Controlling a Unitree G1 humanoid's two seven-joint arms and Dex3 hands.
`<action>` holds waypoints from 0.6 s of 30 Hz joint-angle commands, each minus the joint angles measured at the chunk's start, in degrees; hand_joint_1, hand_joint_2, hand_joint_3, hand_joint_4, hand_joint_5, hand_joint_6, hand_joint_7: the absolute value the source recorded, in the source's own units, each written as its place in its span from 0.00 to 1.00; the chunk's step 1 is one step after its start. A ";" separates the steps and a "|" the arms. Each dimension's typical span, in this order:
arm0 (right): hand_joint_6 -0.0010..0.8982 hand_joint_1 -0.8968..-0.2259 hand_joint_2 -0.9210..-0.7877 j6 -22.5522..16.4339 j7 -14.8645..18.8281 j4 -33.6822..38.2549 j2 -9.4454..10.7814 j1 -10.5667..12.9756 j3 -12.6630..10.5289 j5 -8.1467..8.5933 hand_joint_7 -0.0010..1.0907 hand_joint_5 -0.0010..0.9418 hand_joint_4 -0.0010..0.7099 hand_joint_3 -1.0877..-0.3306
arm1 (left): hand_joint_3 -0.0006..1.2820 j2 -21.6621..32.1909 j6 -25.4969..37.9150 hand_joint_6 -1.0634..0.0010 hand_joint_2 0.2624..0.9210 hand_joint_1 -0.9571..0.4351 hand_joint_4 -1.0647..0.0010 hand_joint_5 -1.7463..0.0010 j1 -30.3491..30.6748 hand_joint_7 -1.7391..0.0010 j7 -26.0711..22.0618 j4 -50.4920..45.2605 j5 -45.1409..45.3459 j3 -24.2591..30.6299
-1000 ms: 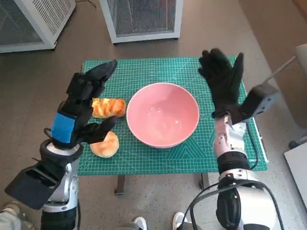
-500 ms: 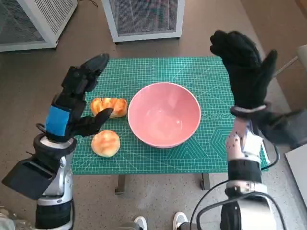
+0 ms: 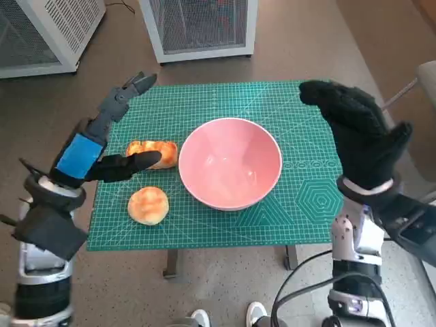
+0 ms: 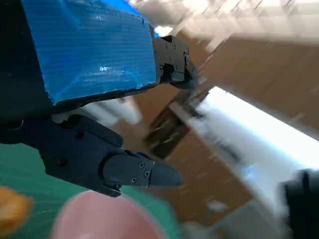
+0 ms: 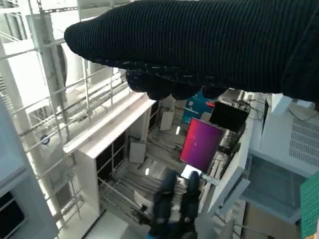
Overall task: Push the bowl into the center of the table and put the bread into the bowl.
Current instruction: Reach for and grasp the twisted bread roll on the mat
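The pink bowl point(image 3: 230, 170) sits empty near the middle of the green cutting mat point(image 3: 225, 102). Two pieces of bread lie left of it: an elongated golden one point(image 3: 151, 151) touching the bowl's rim side and a round bun point(image 3: 148, 205) nearer the front edge. My left hand point(image 3: 102, 139) hovers raised above the mat's left side, fingers spread, holding nothing. My right hand point(image 3: 357, 133) is lifted high over the mat's right edge, fingers apart and empty. The left wrist view shows the bowl's rim point(image 4: 107, 219) and a scrap of bread point(image 4: 11, 209), blurred.
The mat covers a small table standing on a brown floor point(image 3: 68, 102). White mesh-sided cabinets point(image 3: 197, 27) stand beyond the far edge, another point(image 3: 41, 34) at the far left. A pale object point(image 3: 428, 75) sits at the right border. Shoes point(image 3: 197, 317) show below the table.
Both arms have swung outward: the left hand away from the bread toward the left, the right hand up and to the right. Bowl and bread stay put.
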 commanded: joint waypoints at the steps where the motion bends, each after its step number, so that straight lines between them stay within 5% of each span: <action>1: 0.19 0.73 0.00 0.93 1.02 -0.99 -0.34 1.73 0.97 0.79 0.59 0.00 0.70 0.84 | 0.01 3.89 11.19 0.90 0.72 0.56 0.97 1.00 -2.29 0.85 -4.33 -4.14 3.84 -2.96; 8: 0.19 0.74 0.00 1.43 0.40 -1.26 -0.36 1.96 1.26 0.71 0.59 0.00 0.70 0.85 | 0.01 6.93 23.86 0.75 0.72 0.72 0.93 1.00 -6.48 0.92 -10.10 -4.15 8.90 -8.81; 18: 0.19 0.75 0.00 1.63 -0.04 -0.83 -0.18 1.86 1.47 0.30 0.59 0.00 0.70 0.85 | 0.01 7.67 31.69 0.71 0.73 0.75 0.89 0.99 -11.33 0.96 -12.70 0.80 17.41 -16.98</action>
